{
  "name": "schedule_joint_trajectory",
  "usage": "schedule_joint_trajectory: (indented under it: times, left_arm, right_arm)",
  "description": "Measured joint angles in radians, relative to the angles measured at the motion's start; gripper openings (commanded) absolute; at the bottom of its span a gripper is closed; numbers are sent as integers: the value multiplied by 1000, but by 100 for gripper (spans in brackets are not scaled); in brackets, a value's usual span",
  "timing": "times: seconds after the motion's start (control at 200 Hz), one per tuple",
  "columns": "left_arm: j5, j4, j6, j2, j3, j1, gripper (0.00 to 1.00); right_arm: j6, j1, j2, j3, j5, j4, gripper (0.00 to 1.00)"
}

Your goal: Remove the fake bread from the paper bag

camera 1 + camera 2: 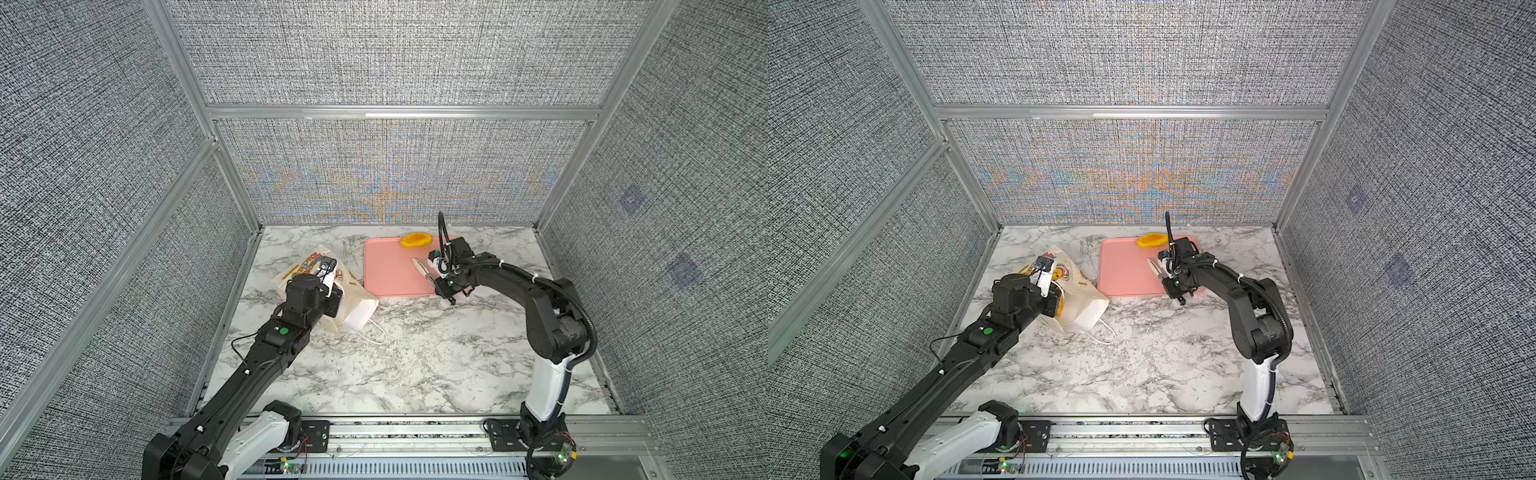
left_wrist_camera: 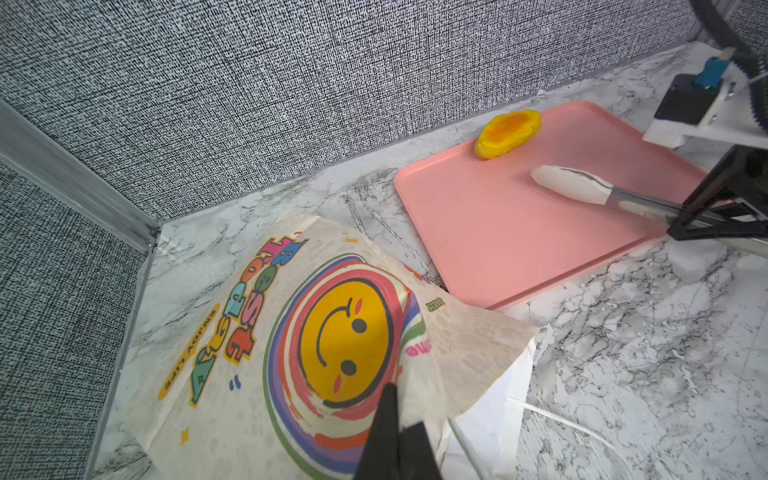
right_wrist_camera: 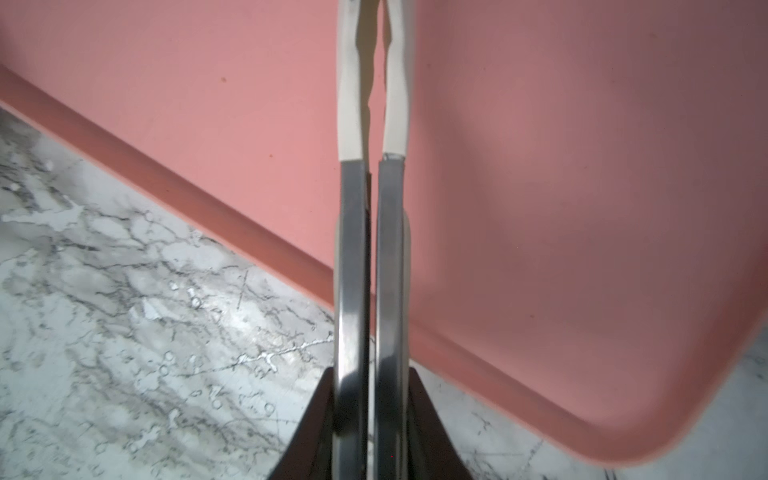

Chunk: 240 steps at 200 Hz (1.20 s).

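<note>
Bag (image 1: 358, 306), printed with a smiley, lies on its side on the marble tabletop (image 1: 415, 357), just beside the pink tray (image 1: 388, 276). Left tool (image 2: 395, 411) is clenched on the bag's upper paper layer near the mouth. Right tool (image 3: 371, 419) grasps metal tongs (image 1: 421, 269), whose white tips stand nearly together above the tray. One yellow bread (image 1: 415, 240) rests at the tray's far edge, apart from the bag.
</note>
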Motion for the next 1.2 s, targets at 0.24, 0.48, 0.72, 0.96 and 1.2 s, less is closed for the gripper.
schedule_joint_trajectory:
  times: [0.24, 0.48, 0.72, 0.96, 1.2]
  left_arm:
    - [0, -2, -5, -19, -9, 0, 0]
    - [3, 2, -8, -25, -19, 0, 0]
    - [4, 5, -10, -26, -21, 0, 0]
    - [7, 16, -16, -30, -28, 0, 0]
    - [11, 29, -26, -24, -29, 0, 0]
  right_arm:
    - [153, -37, -145, -77, -163, -7, 21]
    - [520, -113, -320, -385, -486, 201, 25]
    - [802, -112, -421, -553, -666, 451, 33]
    - [805, -112, -453, -494, -659, 399, 35]
    - [735, -97, -478, -419, -561, 235, 36]
